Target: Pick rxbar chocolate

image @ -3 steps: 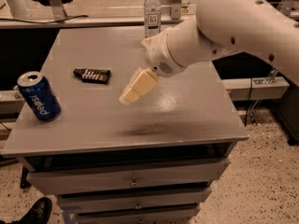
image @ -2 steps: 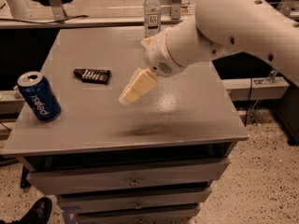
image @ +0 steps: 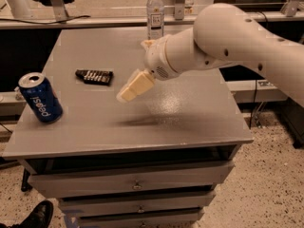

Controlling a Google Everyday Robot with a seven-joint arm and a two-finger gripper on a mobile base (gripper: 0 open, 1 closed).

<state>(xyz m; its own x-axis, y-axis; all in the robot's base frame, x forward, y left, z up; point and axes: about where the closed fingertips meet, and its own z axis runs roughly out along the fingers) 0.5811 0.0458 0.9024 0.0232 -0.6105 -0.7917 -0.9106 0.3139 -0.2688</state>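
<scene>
Camera view looks down on a grey surface (image: 190,122) where the rxbar chocolate (image: 94,76) lies flat, left of centre and about midway back. Its long axis runs nearly left to right across the picture, the left end set a little farther back than the right, and its lettered face is turned up. The rows of white lettering show as pale marks on the dark wrapper but cannot be read. The end effector (image: 133,88) hangs above the surface just right of the bar and clear of it, angled down and to the left, with its shadow lying on the surface below it. Only one cream-coloured side of it shows, so I cannot tell whether it is open or closed, and it holds nothing that can be seen. The white arm (image: 237,37) behind it reaches in from the right and is cut off by the right edge. A blue Pepsi can (image: 40,98) stands upright near the front left corner, well apart from the bar. A clear water bottle (image: 155,12) stands at the far edge, its cap touching the top of the picture. Drawers (image: 133,184) run below the surface, and a dark shoe (image: 35,215) is cut off at the bottom left. Set against the earlier frame, the bar, the can and the bottle lie in the same places, and the end effector has shifted slightly left and down.
</scene>
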